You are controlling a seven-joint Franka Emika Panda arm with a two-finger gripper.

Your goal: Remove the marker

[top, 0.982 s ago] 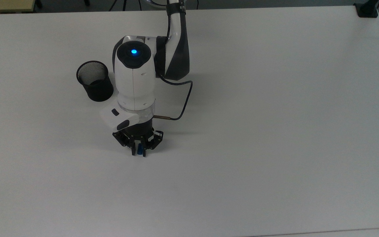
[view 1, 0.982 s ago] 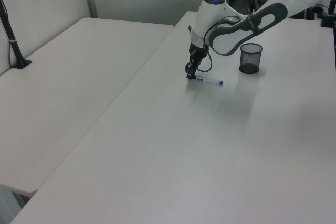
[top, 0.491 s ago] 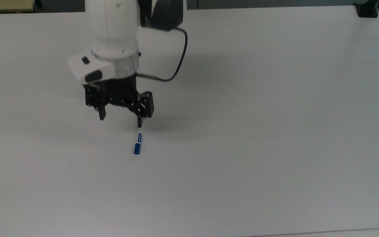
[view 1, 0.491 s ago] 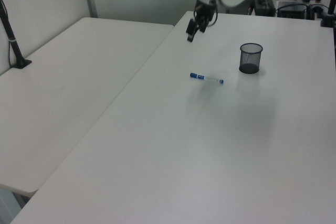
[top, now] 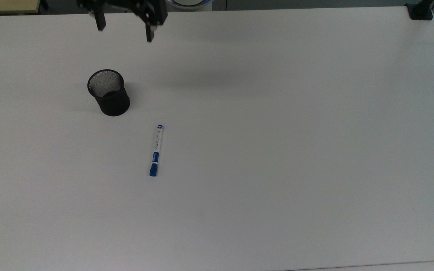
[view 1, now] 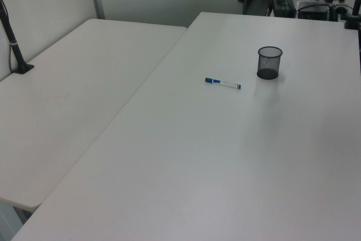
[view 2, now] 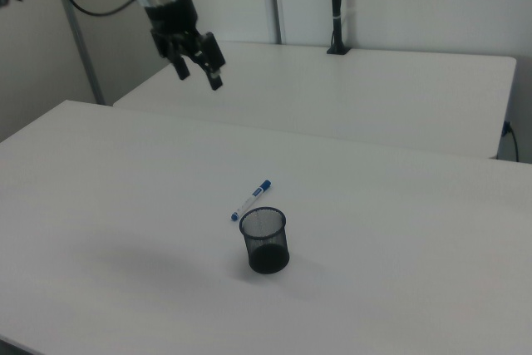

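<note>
pincer (top: 124,28): spread, empty, risen away since a second ago | marker (top: 155,150): released, flat on tabletop (top: 296,131), near mesh cup (top: 108,92), at its 5 o'clock in top view | task: removal looks done

Open white table (top: 296,150) surrounds the marker (top: 156,150) on every side; the mesh cup (top: 108,92), standing near, is the lone obstacle, in the top view.
</note>
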